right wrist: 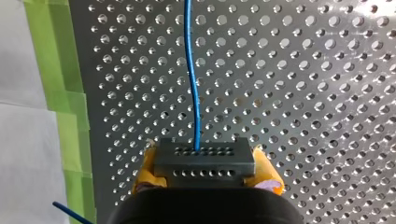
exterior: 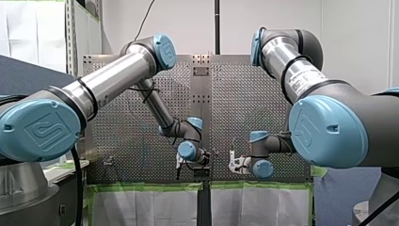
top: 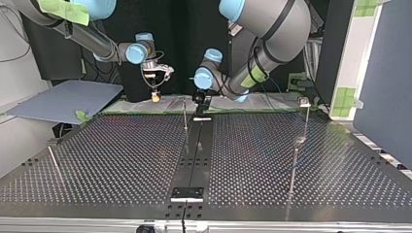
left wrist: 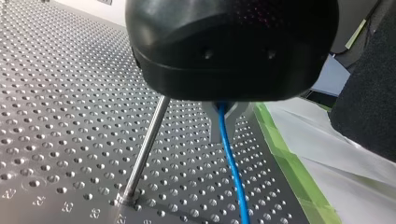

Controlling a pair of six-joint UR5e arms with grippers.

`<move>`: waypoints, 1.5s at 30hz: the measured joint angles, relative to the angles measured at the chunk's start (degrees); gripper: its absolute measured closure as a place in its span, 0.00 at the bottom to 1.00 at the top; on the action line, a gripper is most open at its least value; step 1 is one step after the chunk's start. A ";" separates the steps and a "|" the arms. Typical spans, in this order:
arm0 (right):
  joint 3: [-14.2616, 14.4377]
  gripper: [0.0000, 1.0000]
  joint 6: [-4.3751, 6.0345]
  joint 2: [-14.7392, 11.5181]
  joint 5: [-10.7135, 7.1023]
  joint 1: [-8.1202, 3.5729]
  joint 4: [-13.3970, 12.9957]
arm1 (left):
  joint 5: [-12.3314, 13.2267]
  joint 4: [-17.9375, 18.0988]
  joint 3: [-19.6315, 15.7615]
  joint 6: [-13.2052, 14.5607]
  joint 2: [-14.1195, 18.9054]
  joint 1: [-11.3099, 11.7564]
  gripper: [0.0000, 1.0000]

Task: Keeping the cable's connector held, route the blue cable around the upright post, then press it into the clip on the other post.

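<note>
In the front view, the left arm (exterior: pixel 117 75) is brought in from the left side and folded down at the elbow. Its left end effector (exterior: pixel 181 163) is lowered to the worktop (exterior: pixel 122 122) near the middle of the edge closest to the arm bases. The right arm (exterior: pixel 301 70) is bent the same way from the right side. The right end effector (exterior: pixel 234 163) is set just beside the left one, the two kept apart. The fingers are too small here to be read.

In the top view, both end effectors are held low over that same edge. The right one (top: pixel 155 94) is pointed straight down and yellow is seen at its tip. The left one (top: pixel 200 101) is placed just beside a thin upright post (top: pixel 185 114). A second post (top: pixel 307 121) is stood near the corner on the left arm's side, well apart from both.

In the left wrist view, the metal fingers (left wrist: pixel 212 126) are seen closed together on the blue cable (left wrist: pixel 232 168). The cable is passed between them and runs down across the worktop. The post (left wrist: pixel 144 154) is stood just beside the fingers, not touching the cable.

In the right wrist view, the black connector (right wrist: pixel 204 158) is clamped between the yellow pads (right wrist: pixel 267 173). The cable is led from its face straight ahead over the perforated surface, beside the green tape (right wrist: pixel 53 70) along the edge.
</note>
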 joint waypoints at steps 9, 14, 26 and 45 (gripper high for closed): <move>-0.32 1.00 -1.47 0.02 0.27 -0.02 0.65 | 0.37 -0.36 0.00 0.69 0.03 0.60 1.00; -0.13 1.00 -4.09 0.01 0.73 0.18 2.93 | 0.14 -0.74 0.00 2.83 0.08 0.56 1.00; 3.56 1.00 -6.34 -0.08 1.06 0.42 1.13 | -3.39 -7.11 -0.01 9.40 0.56 -1.07 1.00; 4.20 1.00 -2.84 -4.15 -2.06 -0.32 -2.28 | -4.07 -8.39 0.00 8.74 3.22 -1.95 1.00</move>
